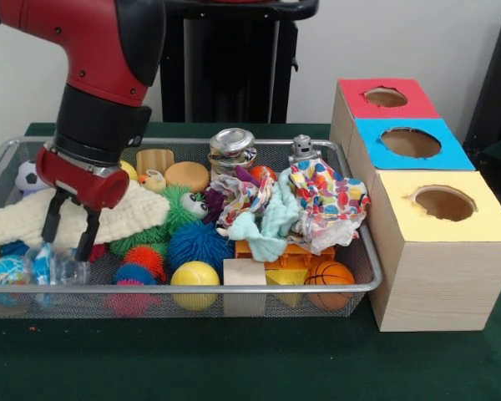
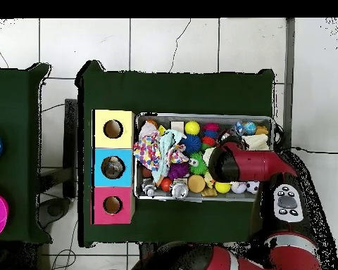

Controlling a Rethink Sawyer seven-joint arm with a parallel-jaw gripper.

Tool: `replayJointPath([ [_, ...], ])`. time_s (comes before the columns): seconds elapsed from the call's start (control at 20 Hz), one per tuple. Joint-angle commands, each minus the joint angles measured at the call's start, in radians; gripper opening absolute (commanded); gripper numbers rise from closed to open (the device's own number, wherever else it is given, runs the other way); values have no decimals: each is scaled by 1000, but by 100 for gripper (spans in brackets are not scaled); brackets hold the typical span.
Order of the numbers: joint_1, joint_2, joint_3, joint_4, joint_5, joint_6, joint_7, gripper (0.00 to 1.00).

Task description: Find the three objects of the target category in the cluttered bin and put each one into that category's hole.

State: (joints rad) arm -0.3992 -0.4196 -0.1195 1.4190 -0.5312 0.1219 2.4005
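The gripper (image 1: pixel 69 227) was down over the end of the wire bin (image 1: pixel 351 288) farthest from the boxes, its two black fingers (image 1: pixel 89 234) spread fairly wide and nothing between them, tips just above the clutter. Right beneath them lay a clear, crinkly plastic thing with blue markings (image 1: pixel 54 266), tucked against the front wall of the bin, a globe-patterned ball (image 1: pixel 6 270) beside it and the cream knitted cloth (image 1: pixel 108 219) just behind. That was the relation to watch: the clear piece sat almost directly under the fingers, a touch toward the front wall, so a straight drop looked like the likely move. Its long axis seemed to run along the front wall, though its outline was hard to make out. It looked light, glossy and soft, likely to crumple in a pinch. Which category was wanted could not be read from the scene. The three boxes stood in a row on the green counter (image 1: pixel 234 368) at the bin's other end: red-topped box (image 1: pixel 384 100), blue-topped box (image 1: pixel 411 144), yellow-topped box (image 1: pixel 442 205), each with a round hole, well apart from the fingers. From overhead the spot showed just beyond the arm, and something seemed to sit in the blue box's hole.
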Motion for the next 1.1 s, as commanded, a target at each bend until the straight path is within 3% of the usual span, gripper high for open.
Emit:
replayJointPath([
  [0.05,30,-39,21,133,53,47,106,100],
  [0.45,-6,-57,29,175,48,26,73,100],
  [1.1,-92,44,115,100,20,-49,33,100],
])
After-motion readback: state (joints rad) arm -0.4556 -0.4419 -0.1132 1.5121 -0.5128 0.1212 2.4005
